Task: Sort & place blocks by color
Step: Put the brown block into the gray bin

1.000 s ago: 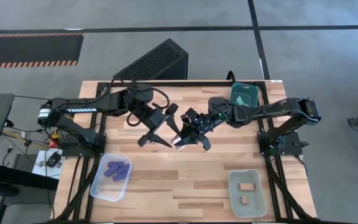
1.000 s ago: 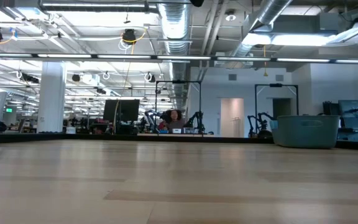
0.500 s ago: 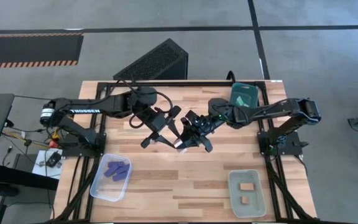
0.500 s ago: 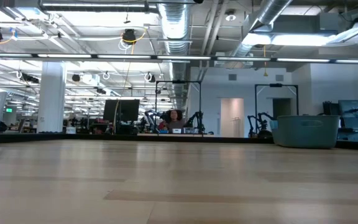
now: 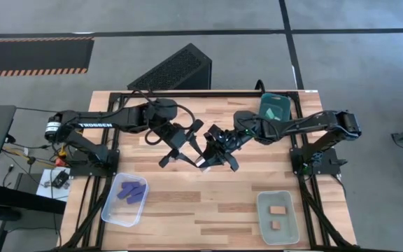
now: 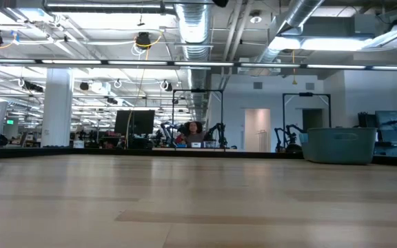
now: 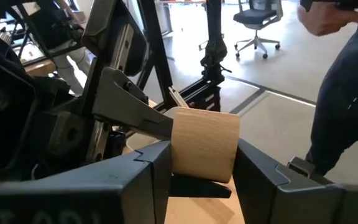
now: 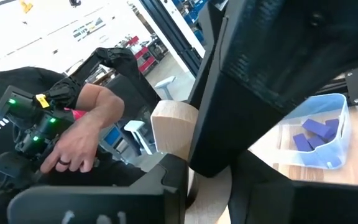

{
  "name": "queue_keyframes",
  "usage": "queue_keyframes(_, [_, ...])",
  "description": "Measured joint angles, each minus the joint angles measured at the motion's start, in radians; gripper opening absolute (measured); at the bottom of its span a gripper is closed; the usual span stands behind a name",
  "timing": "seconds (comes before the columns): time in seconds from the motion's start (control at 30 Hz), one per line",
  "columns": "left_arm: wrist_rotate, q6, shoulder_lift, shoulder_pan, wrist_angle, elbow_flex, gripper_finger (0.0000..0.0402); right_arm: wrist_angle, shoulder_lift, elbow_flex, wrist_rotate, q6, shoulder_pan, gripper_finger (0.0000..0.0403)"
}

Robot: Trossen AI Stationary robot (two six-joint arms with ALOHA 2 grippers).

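Change since one second ago: the left gripper (image 5: 180,148) has partly closed its fingers, staying beside the right gripper (image 5: 215,152) at table centre; over the last half second almost nothing is shifting. Item: one tan wooden block (image 7: 204,144), rounded, is being held above the middle of the table, between both grippers. In the left wrist view the left fingers (image 7: 138,180) are flanking it at a narrow spread, apparently touching its sides, while a finger of the right gripper is pressing on it from the far side; the right wrist view is showing the same block (image 8: 174,129) pinched in the right gripper's own fingers. Judgement: a hand-over is under way; doing it well is calling for one gripper to be gripping squarely before the other is letting go, then a straight pull apart. Dark blue-purple bars (image 5: 131,191) are lying in a clear bin (image 5: 112,210) at 7 o'clock; two tan pieces (image 5: 278,210) are sitting in a second clear bin (image 5: 289,234) at 5 o'clock; a teal bin (image 5: 274,109) is standing at 1 o'clock. Surface: pale wood-plank table (image 5: 208,210). Room: a person's hand (image 8: 79,146) is showing beyond the table, with an office chair (image 7: 258,22) farther off.
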Motion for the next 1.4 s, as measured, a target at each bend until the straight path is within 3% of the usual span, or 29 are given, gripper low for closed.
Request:
queue_keyframes(0.17, [-0.031,0.068,-0.002,0.002,-0.01,0.0,0.0107,-0.036,-0.001,0.0,-0.004,0.004,-0.003,0.0111])
queue_keyframes(0.57, [-0.046,0.121,-0.004,0.015,-0.063,-0.002,0.0104,-0.167,-0.009,-0.001,0.03,-0.001,-0.046,0.0237])
queue_keyframes(0.8, [-0.063,0.131,-0.021,0.015,-0.073,0.0,0.0106,-0.25,-0.046,0.0,-0.017,-0.04,-0.048,0.0249])
queue_keyframes(0.93, [-0.077,0.137,-0.041,0.015,-0.069,0.004,0.0104,-0.403,-0.093,-0.002,-0.015,-0.095,-0.047,0.0249])
queue_keyframes(1.2, [-0.15,0.09,0.014,0.008,-0.062,0.001,0.0105,-0.781,-0.252,-0.003,0.193,-0.196,-0.048,0.0249])
queue_keyframes(1.4, [-0.188,-0.024,0.122,-0.007,0.154,0.0,0.0106,-0.9,-0.392,-0.003,0.345,-0.21,-0.047,0.0249])
